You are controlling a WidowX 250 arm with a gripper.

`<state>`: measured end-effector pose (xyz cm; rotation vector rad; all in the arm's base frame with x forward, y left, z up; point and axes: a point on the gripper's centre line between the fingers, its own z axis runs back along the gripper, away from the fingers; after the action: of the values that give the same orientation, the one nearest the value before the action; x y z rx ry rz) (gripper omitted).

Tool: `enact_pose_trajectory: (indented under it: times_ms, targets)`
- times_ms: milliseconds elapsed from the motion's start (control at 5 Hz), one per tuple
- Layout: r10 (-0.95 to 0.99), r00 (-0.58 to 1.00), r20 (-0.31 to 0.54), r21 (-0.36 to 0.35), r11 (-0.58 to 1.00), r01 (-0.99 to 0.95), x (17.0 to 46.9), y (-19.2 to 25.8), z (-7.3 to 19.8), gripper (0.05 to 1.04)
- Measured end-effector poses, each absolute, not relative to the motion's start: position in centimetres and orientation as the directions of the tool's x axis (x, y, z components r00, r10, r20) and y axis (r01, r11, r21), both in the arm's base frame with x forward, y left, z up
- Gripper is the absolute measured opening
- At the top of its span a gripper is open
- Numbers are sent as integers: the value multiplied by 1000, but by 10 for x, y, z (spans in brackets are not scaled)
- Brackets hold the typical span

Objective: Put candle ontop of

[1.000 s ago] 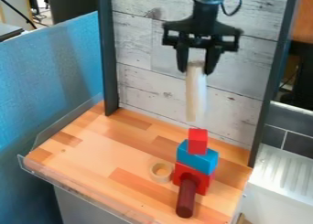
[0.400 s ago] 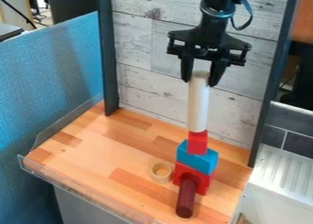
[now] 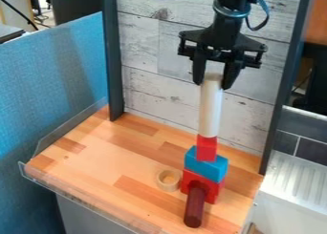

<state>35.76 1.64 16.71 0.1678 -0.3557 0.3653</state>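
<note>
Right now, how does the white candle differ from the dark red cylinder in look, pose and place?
The candle is white, while the cylinder is dark red. The candle stands upright; the cylinder lies with one end toward the camera. The candle is between the gripper's fingers, above the small red block, whereas the cylinder is down at the arched block. Both are round rods.

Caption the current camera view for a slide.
Black gripper holding a white candle upright at the top of a red-and-blue block tower, near a tan ring.
</note>
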Motion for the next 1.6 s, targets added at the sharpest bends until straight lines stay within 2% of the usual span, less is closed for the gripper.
enact_pose_trajectory:
  times_ms: [1400,1600]
  targets:
    - [313,867,387,103,920,-378,356,14,152,526]
    - [310,868,388,101,922,-375,354,13,152,616]
